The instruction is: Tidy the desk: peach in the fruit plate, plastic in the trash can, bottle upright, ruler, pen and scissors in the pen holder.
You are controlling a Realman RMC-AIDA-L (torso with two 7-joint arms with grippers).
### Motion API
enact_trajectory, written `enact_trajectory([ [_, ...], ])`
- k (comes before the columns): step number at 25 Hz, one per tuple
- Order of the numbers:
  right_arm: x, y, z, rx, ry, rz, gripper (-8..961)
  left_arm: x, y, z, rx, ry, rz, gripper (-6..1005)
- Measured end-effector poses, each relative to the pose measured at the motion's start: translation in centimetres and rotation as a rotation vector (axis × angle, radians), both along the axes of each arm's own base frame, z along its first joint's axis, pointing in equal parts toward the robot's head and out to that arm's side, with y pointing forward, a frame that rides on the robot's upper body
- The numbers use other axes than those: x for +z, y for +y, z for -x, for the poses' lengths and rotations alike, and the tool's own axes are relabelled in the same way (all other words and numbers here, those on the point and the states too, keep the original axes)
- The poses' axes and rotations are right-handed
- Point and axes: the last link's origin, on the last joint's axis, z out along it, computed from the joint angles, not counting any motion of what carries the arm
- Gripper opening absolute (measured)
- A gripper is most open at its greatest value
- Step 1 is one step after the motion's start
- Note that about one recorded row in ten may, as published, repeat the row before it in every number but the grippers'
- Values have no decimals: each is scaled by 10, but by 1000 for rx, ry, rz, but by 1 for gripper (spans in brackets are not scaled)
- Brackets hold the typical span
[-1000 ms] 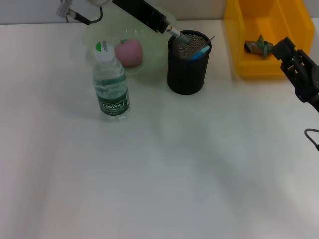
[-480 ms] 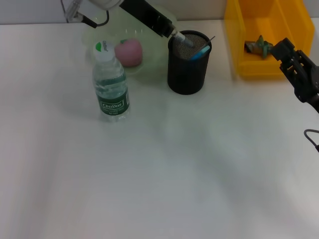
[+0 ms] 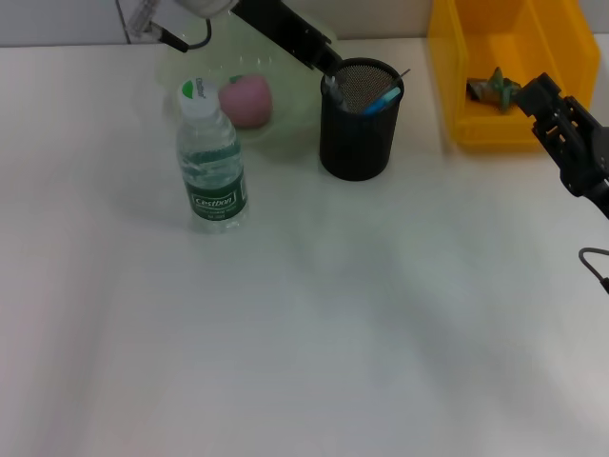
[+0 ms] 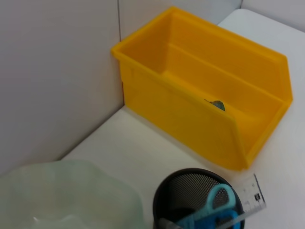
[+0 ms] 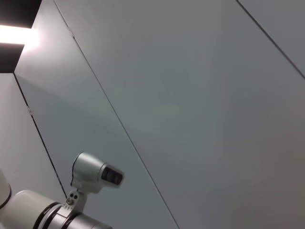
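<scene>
Three cameras: one overhead from the head, one on each wrist.

From the head we look forward and down over the whole white table (image 3: 314,314), taking in the water bottle (image 3: 211,162) at left, the black mesh pen holder (image 3: 356,124) at far centre and the yellow bin (image 3: 504,67) at far right. Our left wrist camera sits close above the pen holder (image 4: 198,200), facing the far wall, and shares the holder, the yellow bin (image 4: 205,95) and the pale plate (image 4: 71,195) with the head view. Our right wrist camera points up at grey wall panels (image 5: 190,95) and a white camera unit (image 5: 95,174), sharing nothing with the others.
</scene>
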Motion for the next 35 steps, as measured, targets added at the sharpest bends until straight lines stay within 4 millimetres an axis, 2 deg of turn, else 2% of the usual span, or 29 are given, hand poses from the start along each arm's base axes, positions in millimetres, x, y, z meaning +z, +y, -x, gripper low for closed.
enact_trajectory([
  [4,1,0,-1,-5,3,-5,318,6,0,5,6,-28,-23,404],
  [9,2,0,-1,-4,5,-8,319,22,-4,13,14,-167,-48,406],
  [12,5,-1,0,9,12,-17,319,51,-14,35,1,-444,-65,414],
  [14,5,0,1,12,12,-19,319,57,-17,40,-11,-503,-70,421],
  [16,5,1,2,20,8,-16,319,80,-34,70,-74,-702,-113,429],
  [19,4,2,3,26,5,-12,319,90,-52,95,-143,-791,-136,440],
  [20,5,2,4,37,-2,-7,319,90,-52,95,-143,-791,-136,444],
  [22,7,2,6,81,-29,11,319,89,-69,114,-194,-825,-116,451],
  [23,7,2,6,81,-29,11,319,89,-69,114,-194,-825,-116,455],
  [24,8,2,7,109,-47,24,319,85,-87,133,-242,-826,-87,459],
  [28,15,0,10,216,-123,80,318,82,-102,147,-274,-812,-71,474],
  [30,20,-2,11,272,-157,109,356,80,-109,153,-292,-799,-70,481],
  [32,23,-6,16,386,-226,163,393,72,-133,176,-393,-709,-66,489],
  [35,22,-8,20,451,-273,210,449,70,-138,181,-415,-687,-64,500],
])
